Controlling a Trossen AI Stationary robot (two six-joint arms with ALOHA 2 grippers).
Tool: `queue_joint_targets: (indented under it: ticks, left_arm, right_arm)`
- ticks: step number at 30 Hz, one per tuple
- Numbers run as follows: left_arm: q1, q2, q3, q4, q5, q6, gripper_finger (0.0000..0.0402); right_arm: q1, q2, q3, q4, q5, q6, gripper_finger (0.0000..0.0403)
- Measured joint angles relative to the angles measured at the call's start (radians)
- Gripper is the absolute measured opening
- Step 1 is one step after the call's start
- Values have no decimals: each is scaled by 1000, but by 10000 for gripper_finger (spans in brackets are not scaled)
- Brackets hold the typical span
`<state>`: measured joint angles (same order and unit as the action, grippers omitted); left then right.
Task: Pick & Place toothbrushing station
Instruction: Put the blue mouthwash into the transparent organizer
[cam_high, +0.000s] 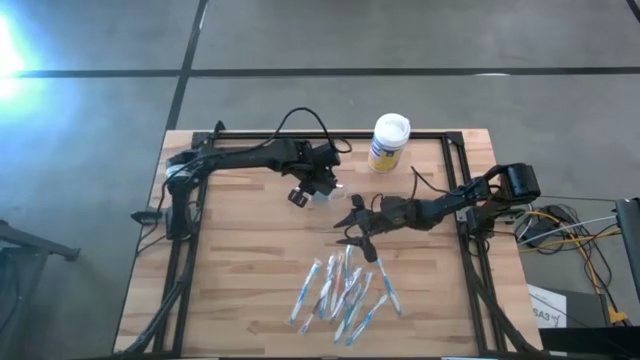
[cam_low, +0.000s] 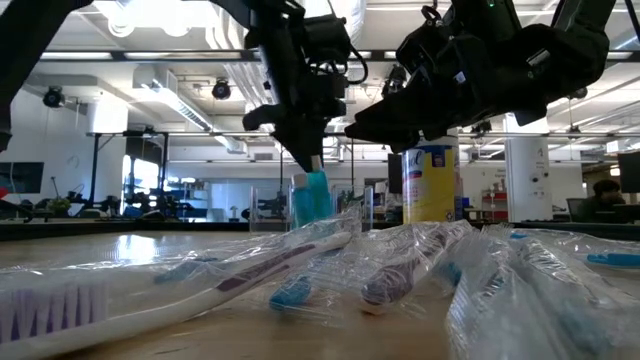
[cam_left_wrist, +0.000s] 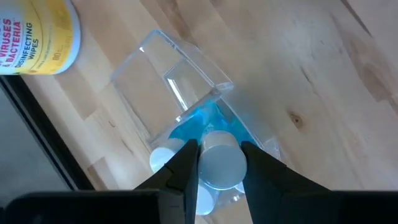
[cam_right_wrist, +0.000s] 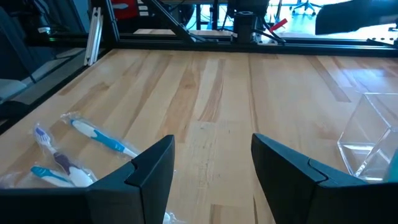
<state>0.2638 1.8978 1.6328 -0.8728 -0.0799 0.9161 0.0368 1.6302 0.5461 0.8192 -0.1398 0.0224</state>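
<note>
The toothbrushing station (cam_left_wrist: 177, 93) stands clear and colourless on the bench (cam_high: 250, 290) near its middle, right under the left gripper (cam_left_wrist: 221, 162), whose jaws are clamped on a small white-capped blue bottle poking down into it. The right gripper (cam_right_wrist: 211, 171) hovers just beside, over the bench, jaws wide apart and holding nothing. Below it lies a scatter of wrapped toothbrushes (cam_high: 345, 290). To do this step well, I'd say keep the bottle upright and centred over the opening — the holder looks light and could tip if nudged — then release only once the bottle is seated. At the back edge, the yellow canister (cam_high: 388, 143) reads "VIRUSES & BACTERIA" and "DISINFECTING WIPES".
</note>
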Motion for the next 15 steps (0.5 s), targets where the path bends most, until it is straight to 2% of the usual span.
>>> queue_joint_targets:
  ticks: [15]
  left_arm:
    - [4,88,60,-17,0,8,97]
  right_arm:
    - [0,0,0,0,0,0,209]
